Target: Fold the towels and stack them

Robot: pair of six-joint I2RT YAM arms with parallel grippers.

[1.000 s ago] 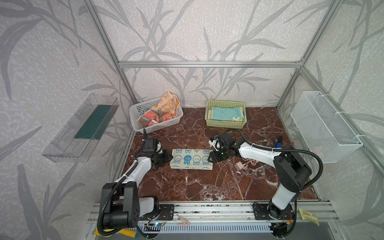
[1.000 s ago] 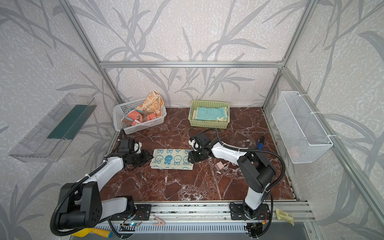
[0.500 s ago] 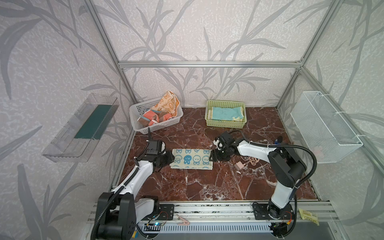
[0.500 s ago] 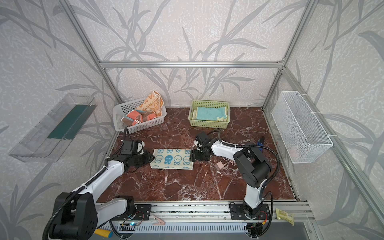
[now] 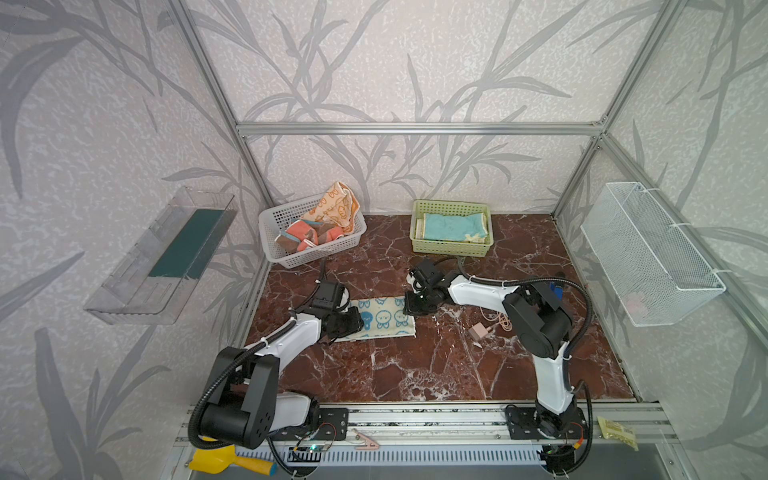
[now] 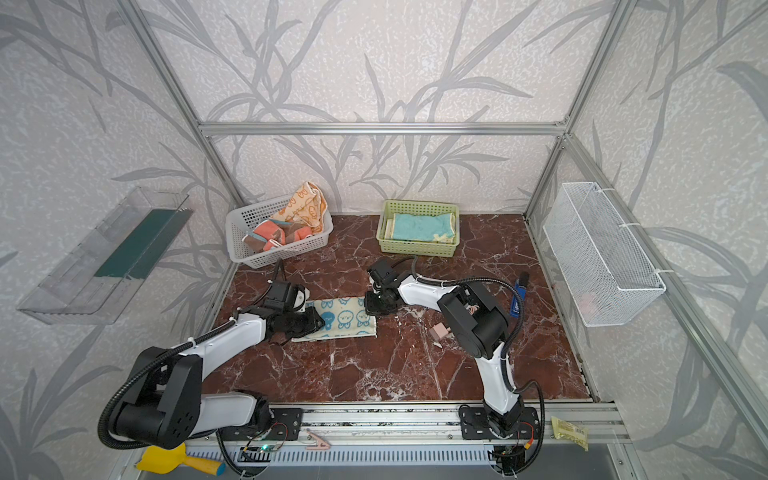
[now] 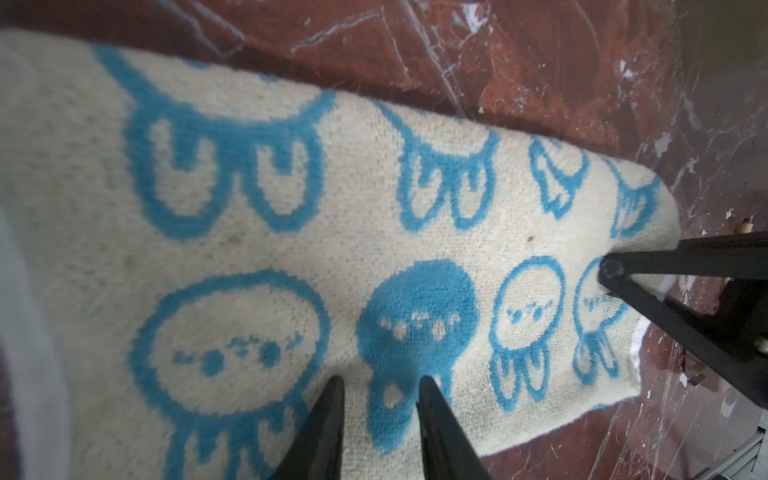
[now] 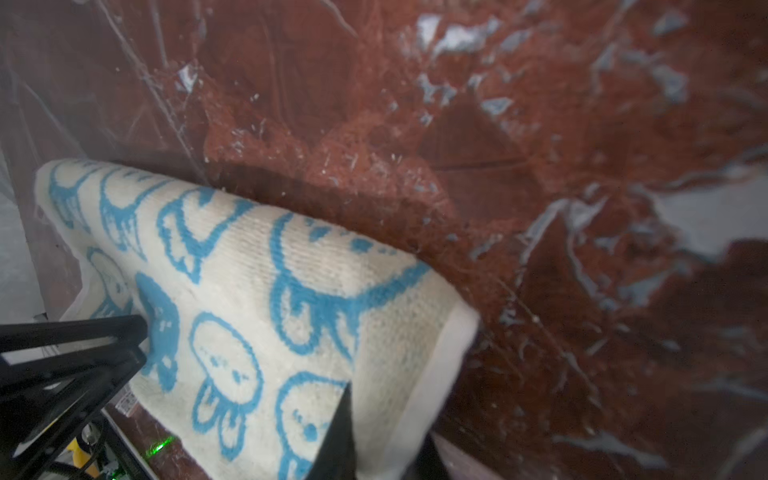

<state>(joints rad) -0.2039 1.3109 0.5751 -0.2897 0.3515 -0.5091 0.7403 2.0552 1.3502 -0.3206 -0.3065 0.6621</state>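
A cream towel with blue bunnies (image 5: 384, 318) (image 6: 347, 318) lies folded into a strip on the marble table. My left gripper (image 5: 353, 322) (image 6: 316, 322) rests over its left end, fingers a little apart with flat cloth (image 7: 291, 232) showing between them (image 7: 380, 380). My right gripper (image 5: 411, 308) (image 6: 370, 308) is shut on the towel's right hem (image 8: 440, 374), one finger on top and one beneath (image 8: 386, 419). More towels, orange-bunny (image 5: 336, 208) and coral (image 5: 303, 237), are piled in the white basket (image 5: 270, 232). A folded teal towel (image 5: 451, 226) lies in the green basket (image 5: 451, 249).
A pink plug (image 5: 478, 331) with a thin cord lies on the table just right of the right gripper. A white wire basket (image 5: 648, 257) hangs on the right wall and a clear shelf (image 5: 166, 253) on the left wall. Aluminium frame posts edge the table.
My right gripper slid in to the towel's right edge and closed on the hem. My left gripper moved right onto the towel's left end.
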